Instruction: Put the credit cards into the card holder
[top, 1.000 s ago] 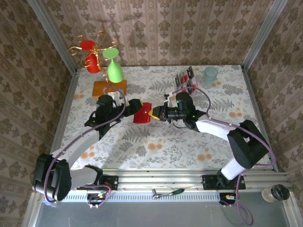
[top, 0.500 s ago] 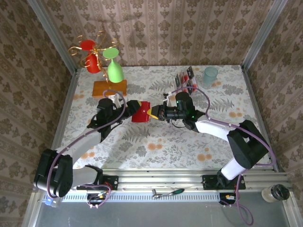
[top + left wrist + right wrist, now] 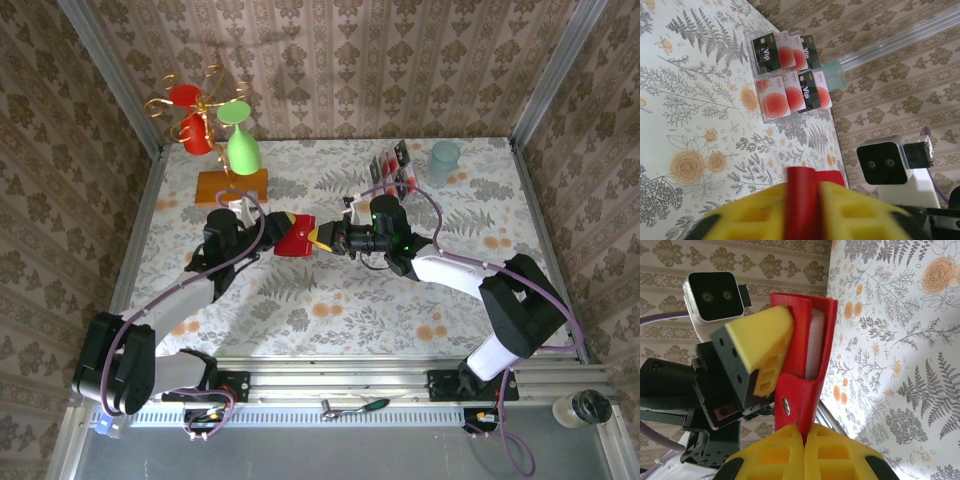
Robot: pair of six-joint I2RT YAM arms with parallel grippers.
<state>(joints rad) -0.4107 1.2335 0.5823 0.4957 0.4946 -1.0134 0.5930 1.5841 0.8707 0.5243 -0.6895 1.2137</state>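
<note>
Red, smooth and folded, the card holder (image 3: 296, 241) is at centre, where I see my left gripper (image 3: 287, 226) clamped on its 9 o'clock edge, right gripper (image 3: 318, 238) on its 3, thin glossy credit cards (image 3: 393, 166) at 1 o'clock.

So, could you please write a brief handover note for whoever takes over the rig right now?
Left gripper: shut on one edge of the card holder.
Right gripper: shut on the holder's other flap. It is held between the two, slightly open.
Credit cards: in the clear rack at the table's far right, beside the teal cup.
Done: holder lifted.
Left: move the cards into it.
</note>
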